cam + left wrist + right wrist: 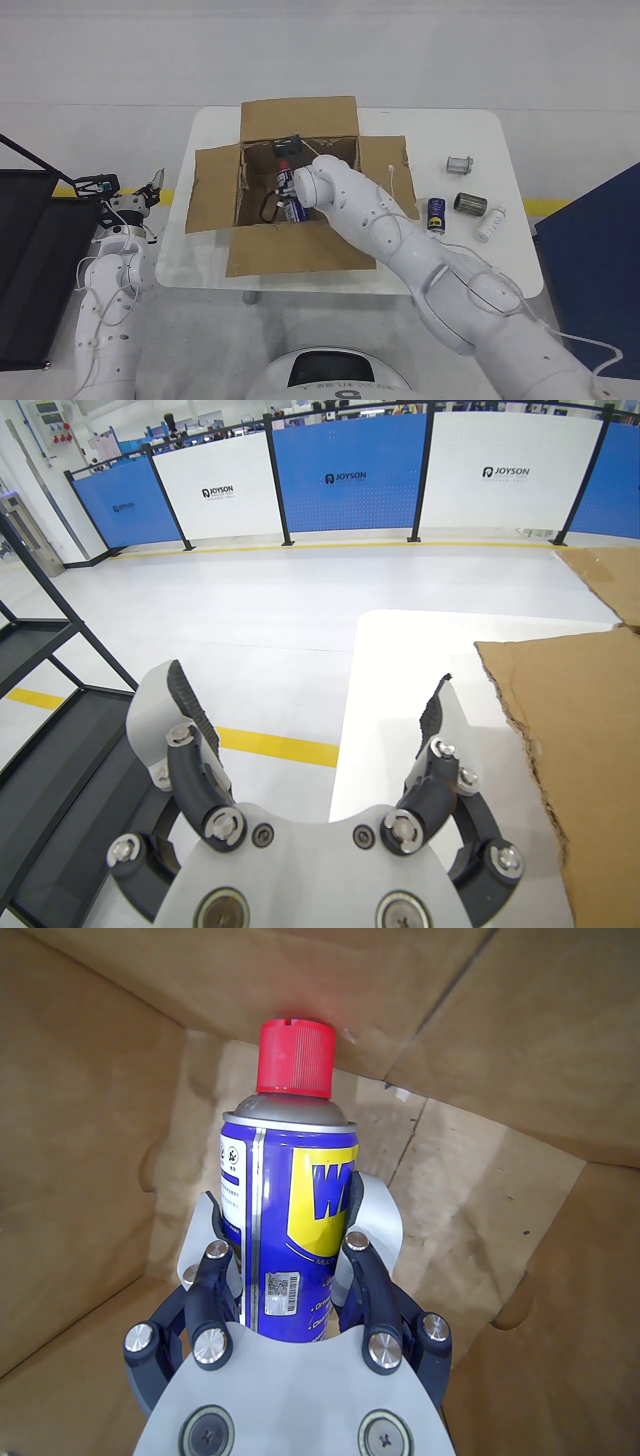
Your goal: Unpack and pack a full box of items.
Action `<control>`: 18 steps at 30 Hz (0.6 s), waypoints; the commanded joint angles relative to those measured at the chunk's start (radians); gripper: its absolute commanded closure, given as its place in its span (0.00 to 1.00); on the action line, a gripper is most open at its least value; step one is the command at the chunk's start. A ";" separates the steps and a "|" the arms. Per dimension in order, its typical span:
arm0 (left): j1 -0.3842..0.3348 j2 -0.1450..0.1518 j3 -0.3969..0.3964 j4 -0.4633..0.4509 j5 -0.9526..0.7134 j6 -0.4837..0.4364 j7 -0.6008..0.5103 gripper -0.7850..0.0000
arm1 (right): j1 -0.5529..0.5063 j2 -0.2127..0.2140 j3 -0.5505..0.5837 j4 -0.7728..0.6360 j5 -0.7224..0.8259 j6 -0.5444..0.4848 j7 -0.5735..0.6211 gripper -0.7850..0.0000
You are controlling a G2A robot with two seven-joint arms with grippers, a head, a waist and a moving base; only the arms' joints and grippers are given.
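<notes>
Right gripper [286,1198] is clamped mid-body on the can [280,1153], inside the box [90,1128]; the grip looks square. Cap [296,1055] is close to the wall [350,988] ahead, so if it's coming out I'd lift straight, no tilt. Left gripper [310,677] is spread wide and empty at the table [425,660] edge, with a flap [575,725] just beside it.

White table [470,280] with rounded corners on a pale grey floor [300,50]. Black metal rack [75,750] just off its left side, 2 shelves showing, yellow floor stripe [280,746] running past, and blue and white fence panels [350,485] further back.
</notes>
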 commanded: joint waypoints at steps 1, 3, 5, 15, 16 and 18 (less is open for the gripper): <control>0.000 0.000 0.000 0.000 0.000 0.000 0.000 0.00 | -0.034 0.026 0.028 -0.080 -0.027 -0.006 0.008 1.00; 0.000 0.000 0.000 0.000 0.000 0.000 0.000 0.00 | -0.080 0.058 0.069 -0.176 -0.068 -0.014 0.015 1.00; 0.000 0.000 0.000 0.000 0.000 0.000 0.000 0.00 | -0.138 0.093 0.118 -0.290 -0.111 -0.029 0.017 1.00; 0.000 0.000 0.000 0.000 0.000 0.000 0.000 0.00 | -0.529 0.220 0.433 -0.851 -0.187 -0.263 -0.207 1.00; 0.000 0.000 0.000 0.000 0.000 0.000 0.000 0.00 | -0.561 0.227 0.460 -0.881 -0.171 -0.296 -0.242 1.00; 0.000 0.000 0.000 0.000 0.000 0.000 0.000 0.00 | -0.623 0.237 0.514 -0.933 -0.146 -0.348 -0.329 1.00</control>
